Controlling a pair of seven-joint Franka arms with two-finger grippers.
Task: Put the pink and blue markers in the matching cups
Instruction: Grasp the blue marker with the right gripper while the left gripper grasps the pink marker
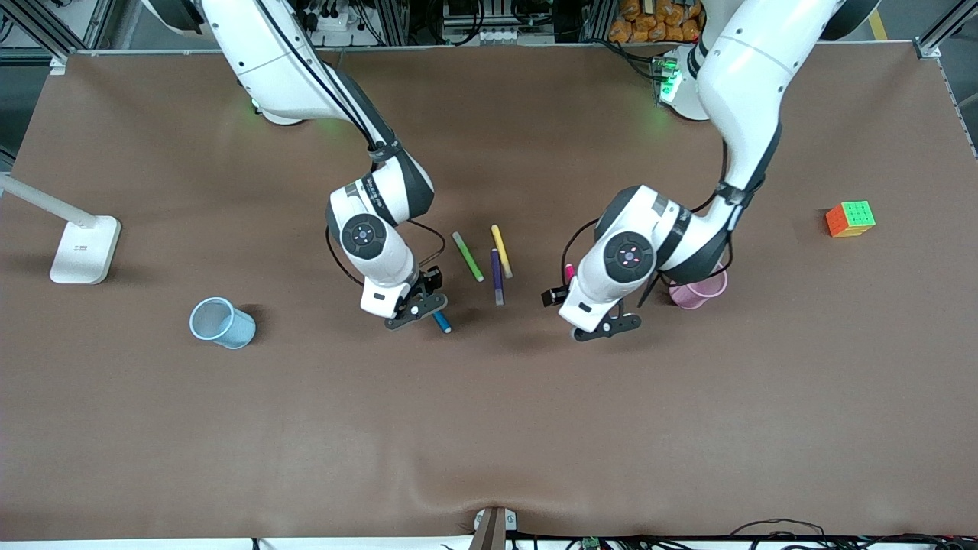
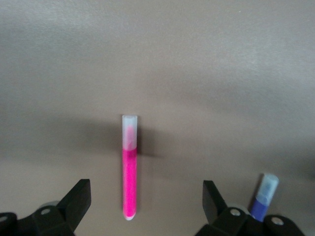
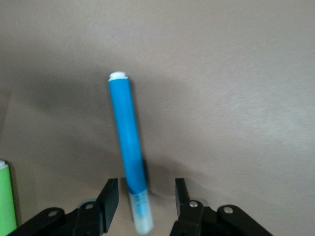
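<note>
Our right hand (image 1: 416, 309) hangs low over the blue marker (image 3: 127, 147), its fingers a little apart on both sides of it, not squeezing yet. Our left hand (image 1: 603, 325) hangs with fingers wide apart over the pink marker (image 2: 129, 169). Both markers lie near the middle of the tabletop (image 1: 489, 428). They look light, hard and smooth, so they may roll; we should pinch each at its middle. The blue cup (image 1: 221, 323) stands toward the right arm's edge, the pink cup (image 1: 699, 289) beside our left arm. The brown tabletop is flat, with lots of room.
</note>
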